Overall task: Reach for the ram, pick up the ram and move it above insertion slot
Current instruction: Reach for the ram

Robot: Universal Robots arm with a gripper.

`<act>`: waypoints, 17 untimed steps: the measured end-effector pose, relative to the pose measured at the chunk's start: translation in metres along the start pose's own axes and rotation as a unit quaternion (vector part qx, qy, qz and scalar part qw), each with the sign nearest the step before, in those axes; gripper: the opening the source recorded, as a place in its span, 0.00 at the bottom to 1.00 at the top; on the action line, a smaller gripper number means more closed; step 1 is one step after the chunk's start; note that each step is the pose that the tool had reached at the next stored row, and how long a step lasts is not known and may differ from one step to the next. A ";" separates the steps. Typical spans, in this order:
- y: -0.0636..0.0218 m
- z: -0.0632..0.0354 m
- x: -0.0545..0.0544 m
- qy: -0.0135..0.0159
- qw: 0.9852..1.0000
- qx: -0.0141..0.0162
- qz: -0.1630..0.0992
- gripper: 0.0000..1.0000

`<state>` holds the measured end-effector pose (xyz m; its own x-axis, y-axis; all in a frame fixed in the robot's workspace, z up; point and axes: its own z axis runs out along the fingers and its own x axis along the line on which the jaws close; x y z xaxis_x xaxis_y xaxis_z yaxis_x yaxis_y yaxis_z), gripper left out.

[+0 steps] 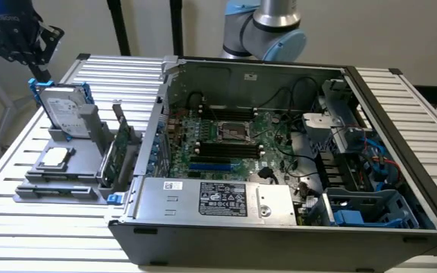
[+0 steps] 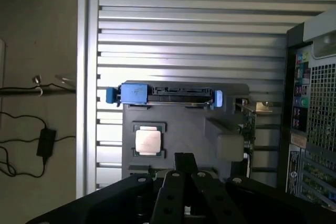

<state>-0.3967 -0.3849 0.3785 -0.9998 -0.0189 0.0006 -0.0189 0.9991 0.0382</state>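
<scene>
My gripper (image 1: 40,71) hangs high over the near end of a grey parts fixture (image 1: 44,170), at the exterior view's left, in front of the upright hard drive. In the wrist view its black fingers (image 2: 184,157) meet at a point, shut, with nothing showing between them. That view looks down past them onto the fixture (image 2: 178,124). The ram is hidden. Long black memory slots (image 1: 226,149) lie on the motherboard inside the open computer case (image 1: 279,227).
On the fixture stand a silver hard drive with blue rails (image 1: 63,114) (image 2: 165,94), a square processor chip (image 1: 55,159) (image 2: 148,141) and a green expansion card with a metal bracket (image 1: 121,148). The case walls rise beside it. A slatted metal table (image 1: 21,227) carries everything.
</scene>
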 end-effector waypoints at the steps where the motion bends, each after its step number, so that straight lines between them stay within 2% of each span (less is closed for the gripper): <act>1: -0.0029 0.0004 0.000 0.000 1.000 0.000 0.000 0.11; 8: -0.0331 0.0052 0.003 0.000 1.000 0.000 0.000 0.11; 17: -0.0742 0.0053 0.005 0.000 1.000 0.000 0.000 0.11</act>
<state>-0.4005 -0.4589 0.3704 -0.9998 -0.0192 0.0012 -0.0191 0.9991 0.0381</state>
